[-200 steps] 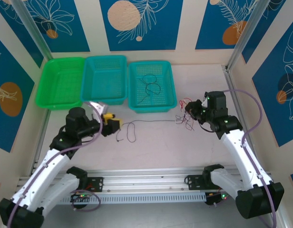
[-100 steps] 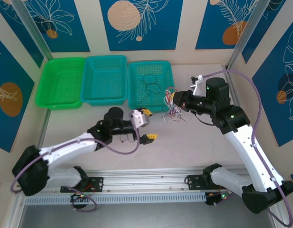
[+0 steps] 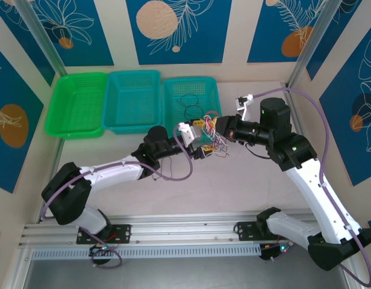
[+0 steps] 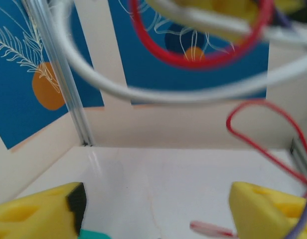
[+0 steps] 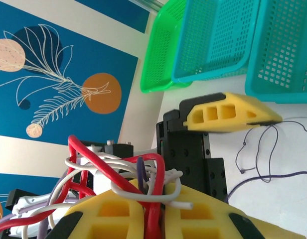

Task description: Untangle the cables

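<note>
The clump of cables [image 3: 216, 142], red and white loops with a darker strand among them, hangs just off the near right corner of the rightmost teal basket [image 3: 168, 114], held up above the table [image 3: 246, 180]. The right gripper [image 3: 220, 129] reaches it from the side away from the basket. Its yellow fingers [image 5: 106, 219] are pressed together on the bundle: in the right wrist view a red strand [image 5: 152, 214] runs down the seam between them and white loops spill over their tops. The left gripper [image 3: 202, 137] sits at the basket's near rim, right against the clump on the basket side. Its jaws stand spread, and the two yellow tips [image 4: 44, 209] are wide apart at the bottom of the left wrist view, with bare table between them and nothing pinched. The red and white loops there cross above and ahead of those tips, blurred by closeness. One red loop dips toward the right-hand tip; whether it touches cannot be told. Inside the basket lies a thin black wire [image 3: 190, 107], loosely curled. Another thin dark wire [image 5: 260, 149] lies on the table just in front of the basket.
</note>
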You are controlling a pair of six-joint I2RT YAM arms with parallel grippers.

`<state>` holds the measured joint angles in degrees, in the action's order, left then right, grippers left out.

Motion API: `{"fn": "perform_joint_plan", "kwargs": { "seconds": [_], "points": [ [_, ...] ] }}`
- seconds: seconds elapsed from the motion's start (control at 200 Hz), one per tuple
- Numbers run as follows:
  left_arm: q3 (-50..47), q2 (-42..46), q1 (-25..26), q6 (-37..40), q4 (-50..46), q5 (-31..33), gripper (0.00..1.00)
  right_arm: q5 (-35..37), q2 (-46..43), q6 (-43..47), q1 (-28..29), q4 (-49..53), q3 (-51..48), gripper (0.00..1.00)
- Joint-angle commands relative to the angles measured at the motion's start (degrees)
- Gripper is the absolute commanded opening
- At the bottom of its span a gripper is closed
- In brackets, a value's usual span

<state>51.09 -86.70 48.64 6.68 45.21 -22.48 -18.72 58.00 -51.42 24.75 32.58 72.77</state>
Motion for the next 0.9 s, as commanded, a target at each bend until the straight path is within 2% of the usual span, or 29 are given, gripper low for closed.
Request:
{"fn": "perform_joint_plan", "kwargs": {
  "seconds": [0.0, 0.095, 0.175, 0.27, 0.39, 0.5, 0.565, 0.7, 0.775, 0.895],
  "points": [
    [1.21, 0.76, 0.49, -1.6, 4.43, -0.81, 0.47, -1.63, -1.44, -1.47, 0.3, -1.2, 1.0, 0.0],
    [1.08, 1.87, 0.49, 0.53, 0.58, -1.19, 0.18, -0.98, -1.99, -1.68, 0.13, -1.2, 0.57, 0.0],
    [-0.17, 3.03, 0.42, 1.61, -0.75, -0.64, 0.0, 0.89, -2.35, -1.9, -0.32, -0.14, 0.61, 0.0],
    [-1.65, 5.1, 0.4, 2.08, -3.59, 0.14, 0.0, 6.98, -3.88, -2.64, -2.3, 3.9, 0.38, 0.0],
    [-4.8, 9.32, 0.44, 2.81, -7.82, 3.71, 0.0, 12.79, -8.3, -4.76, -10.03, 8.54, -3.04, 0.0],
    [-8.75, 14.11, -0.07, 1.97, -10.02, 9.27, 0.0, 10.77, -12.58, -6.14, -21.3, 10.26, -8.16, 0.0],
    [-10.89, 17.29, -0.83, 0.11, -11.55, 12.36, 0.0, 7.23, -13.92, -5.8, -27.89, 11.1, -10.32, 0.0],
    [-14.09, 25.36, -3.25, -4.27, -16.91, 18.05, 0.0, 2.76, -13.84, -3.49, -38.73, 13.62, -12.96, 0.01],
    [-15.09, 30.0, -5.03, -6.72, -20.4, 20.73, 0.0, 4.04, -13.47, -1.32, -42.24, 15.34, -13.78, 0.01],
    [-15.23, 36.32, -7.58, -10.42, -26.35, 22.55, 0.0, 8.82, -13.33, 1.52, -43.07, 16.92, -14.13, 0.0]
  ]
}}
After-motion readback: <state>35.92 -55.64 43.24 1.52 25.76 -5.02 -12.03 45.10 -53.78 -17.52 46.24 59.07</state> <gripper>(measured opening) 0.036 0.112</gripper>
